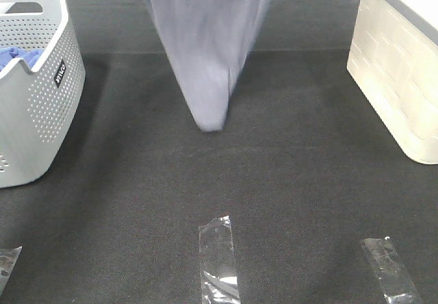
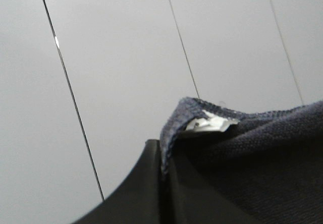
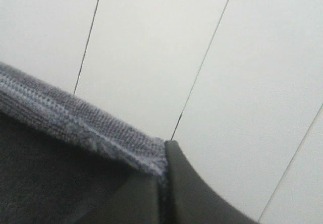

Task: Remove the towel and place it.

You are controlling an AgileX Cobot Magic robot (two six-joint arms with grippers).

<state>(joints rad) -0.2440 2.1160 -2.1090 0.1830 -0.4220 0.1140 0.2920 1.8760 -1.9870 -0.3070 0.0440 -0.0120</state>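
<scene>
we hold the towel (image 1: 209, 51) clamped by its hem between our left fingers (image 2: 133, 193) and between our right fingers (image 3: 202, 193), its bulk hanging below them over the table (image 1: 294, 181).

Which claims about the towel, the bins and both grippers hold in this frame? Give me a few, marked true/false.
1. A blue cloth lies in the grey basket. True.
2. The towel lies folded flat on the black mat. False: the towel hangs from above, narrowing to a tip over the black mat.
3. The left gripper is shut on the towel's edge. True.
4. The right gripper is open and empty. False: the right gripper pinches the towel's stitched hem.
5. A cream bin stands at the right side of the mat in the exterior view. True.
</scene>
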